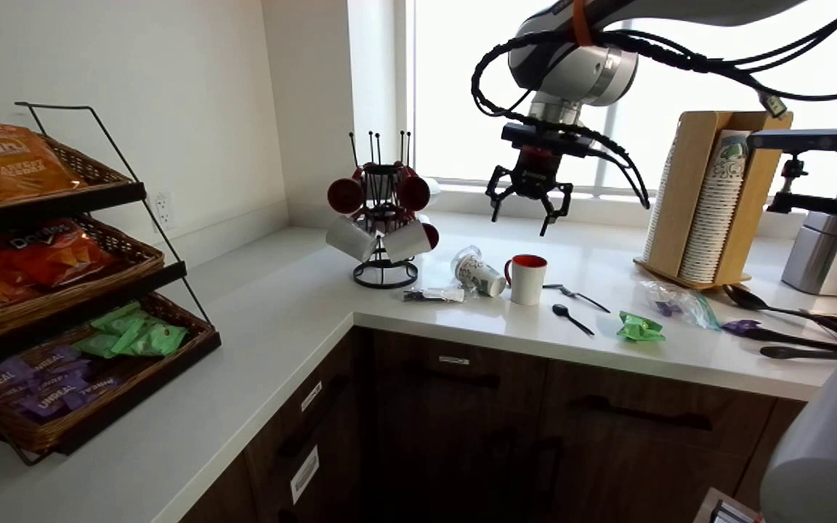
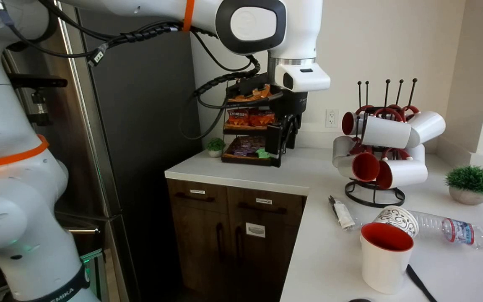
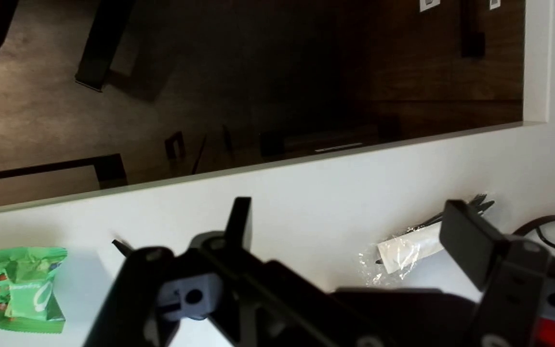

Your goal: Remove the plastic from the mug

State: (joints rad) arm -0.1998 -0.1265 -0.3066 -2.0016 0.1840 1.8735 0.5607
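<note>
On the pale surface, in an exterior view, the mug is stood upright; the gripper is held high, its jaws apart. In an exterior view, no plastic is spotted inside the mug's mouth. In the wrist view, then, wrapped cutlery might be mistakenly grabbed.

red-lined mug upright on counter; clear bottle lying near.

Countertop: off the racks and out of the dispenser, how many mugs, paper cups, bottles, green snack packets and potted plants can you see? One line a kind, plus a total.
Mug: 1
Paper cup: 1
Bottle: 1
Green snack packet: 1
Potted plants: 2
Total: 6
</note>
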